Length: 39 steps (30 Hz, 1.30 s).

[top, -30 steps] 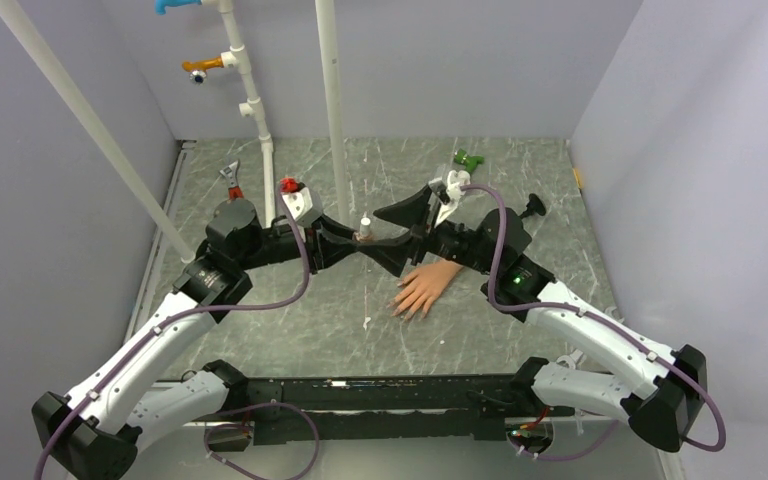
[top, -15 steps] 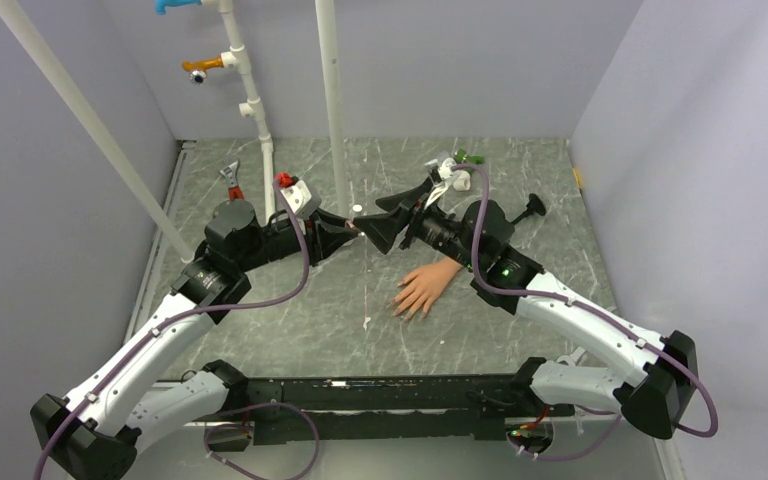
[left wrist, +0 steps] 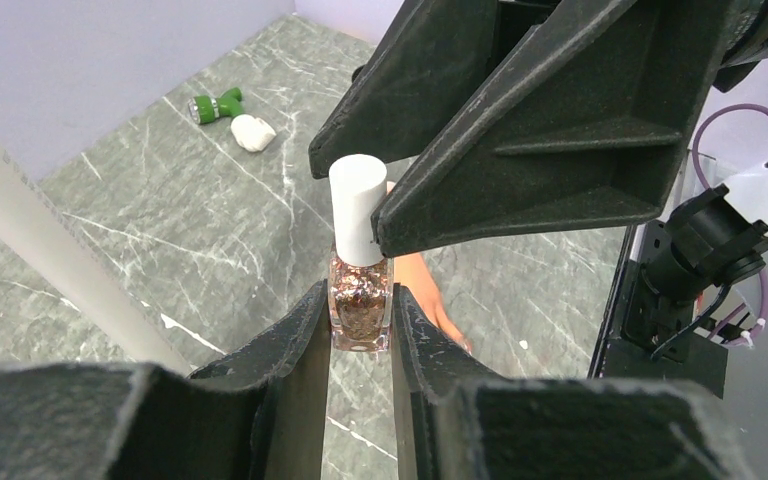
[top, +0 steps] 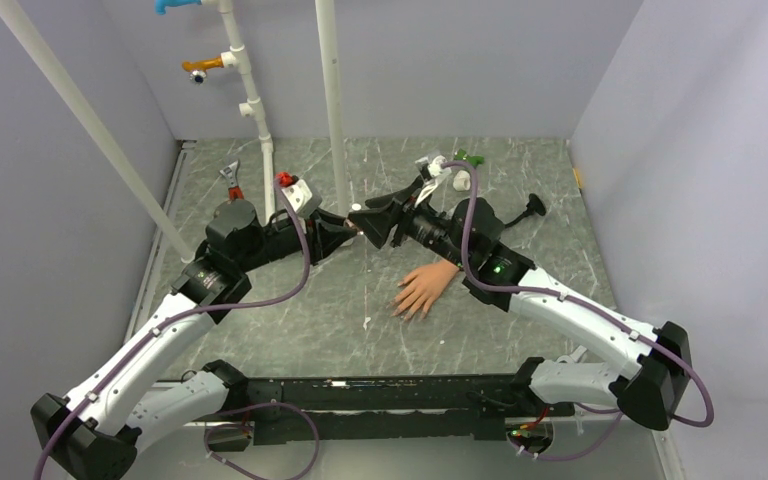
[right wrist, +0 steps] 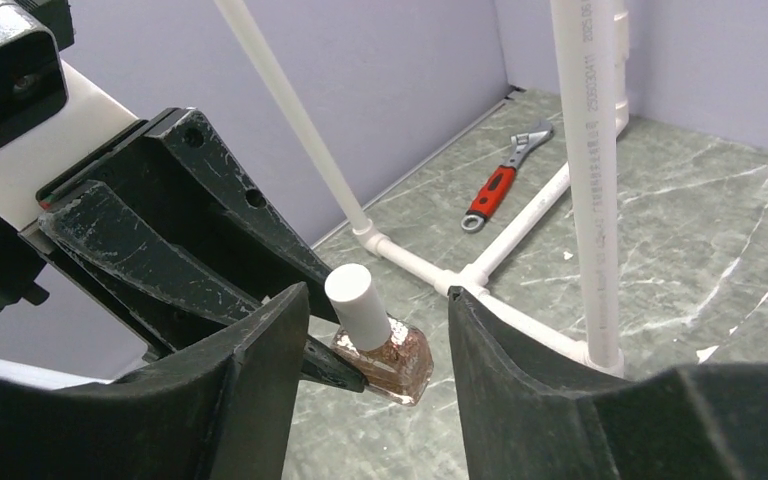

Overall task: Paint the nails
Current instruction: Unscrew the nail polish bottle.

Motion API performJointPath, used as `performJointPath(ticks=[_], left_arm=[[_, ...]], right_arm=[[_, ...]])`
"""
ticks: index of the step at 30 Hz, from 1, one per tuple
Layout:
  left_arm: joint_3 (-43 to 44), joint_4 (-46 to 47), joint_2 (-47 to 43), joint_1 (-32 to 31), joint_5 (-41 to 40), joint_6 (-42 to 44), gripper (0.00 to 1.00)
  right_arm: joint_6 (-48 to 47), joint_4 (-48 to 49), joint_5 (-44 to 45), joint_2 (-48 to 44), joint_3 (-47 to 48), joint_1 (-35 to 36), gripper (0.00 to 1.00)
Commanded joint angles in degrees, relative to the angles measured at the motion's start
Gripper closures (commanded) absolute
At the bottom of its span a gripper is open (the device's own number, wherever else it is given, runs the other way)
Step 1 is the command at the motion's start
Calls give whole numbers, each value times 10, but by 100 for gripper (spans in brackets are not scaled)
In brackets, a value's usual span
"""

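We note left end effector [left wrist: 358,300] clamping glitter polish bottle [right wrist: 387,357]; right end effector [right wrist: 375,300] open, jaws flanking its white cap [left wrist: 357,205]. Mannequin hand [top: 425,288] lies at bottle's 5 o'clock.

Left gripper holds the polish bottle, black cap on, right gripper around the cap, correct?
The cap is white, not black; the left wrist view shows it. The left gripper holds the polish bottle, cap on, right gripper around the cap.
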Motion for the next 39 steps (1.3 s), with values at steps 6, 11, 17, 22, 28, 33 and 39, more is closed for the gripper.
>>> performJointPath(ticks=[6, 11, 17, 22, 28, 33, 39], left_arm=[[16, -5, 7, -2, -2, 3, 100], [17, -7, 8, -2, -4, 5, 100], [16, -5, 6, -2, -5, 4, 100], [15, -4, 4, -2, -5, 4, 100], [12, 1, 0, -2, -4, 3, 100], [11, 3, -2, -2, -2, 3, 100], [10, 3, -3, -2, -2, 3, 100]], right_arm=[[-6, 22, 13, 16, 38, 9, 54], [-7, 23, 11, 24, 40, 12, 68], [-11, 10, 9, 26, 43, 16, 59], [-13, 8, 10, 26, 42, 18, 59], [-17, -4, 13, 32, 48, 17, 60], [-18, -8, 14, 35, 49, 18, 60], [-20, -11, 13, 37, 51, 18, 65]])
